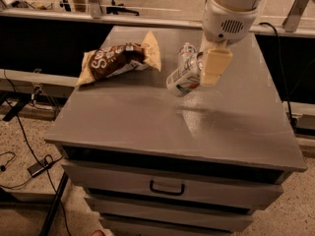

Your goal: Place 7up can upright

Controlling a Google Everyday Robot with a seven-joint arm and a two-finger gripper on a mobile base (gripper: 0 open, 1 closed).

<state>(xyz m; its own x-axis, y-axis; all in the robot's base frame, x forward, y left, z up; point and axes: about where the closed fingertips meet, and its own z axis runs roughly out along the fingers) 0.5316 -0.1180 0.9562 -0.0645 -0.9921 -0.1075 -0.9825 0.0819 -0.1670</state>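
The silvery 7up can [181, 78] hangs tilted in the air over the middle of the grey cabinet top [147, 127], bottom end down-left, top toward the gripper. My gripper [205, 65] is shut on the can's upper part, with a cream finger pad [215, 67] in front of it. The white arm comes down from the top of the view. Behind the gripper stands a clear plastic bottle [186, 51], partly hidden.
A brown-and-yellow snack bag [118, 58] lies at the back left of the cabinet top. Drawers with a handle [167, 188] face the front. Cables lie on the floor at left. A railing and glass run behind the cabinet.
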